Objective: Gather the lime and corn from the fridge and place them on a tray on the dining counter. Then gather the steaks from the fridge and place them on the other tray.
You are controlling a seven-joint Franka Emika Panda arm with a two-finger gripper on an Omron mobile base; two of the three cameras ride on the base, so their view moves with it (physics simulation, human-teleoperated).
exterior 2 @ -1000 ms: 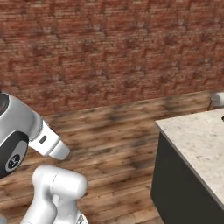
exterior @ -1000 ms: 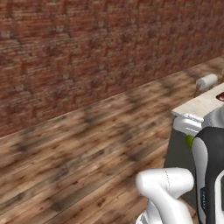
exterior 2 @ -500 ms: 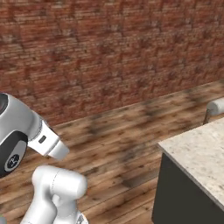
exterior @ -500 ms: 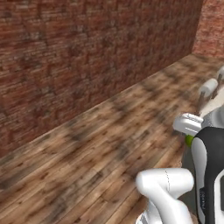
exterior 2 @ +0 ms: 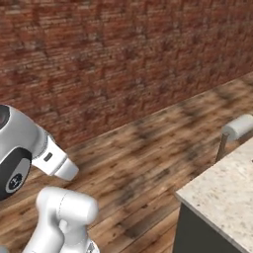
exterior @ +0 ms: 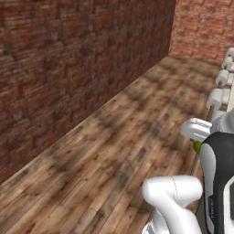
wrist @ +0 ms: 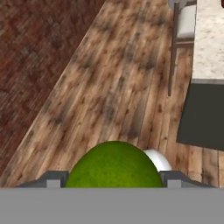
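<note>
Green lime [wrist: 113, 165] is pinched between the jaws, table [exterior 2: 225, 195] close by. So it's mid-delivery; tray drop, corn and steaks look still to do.

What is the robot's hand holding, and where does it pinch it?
The gripper holds the lime, the green ball. Its two fingers press on opposite sides of the lime, around its middle.
</note>
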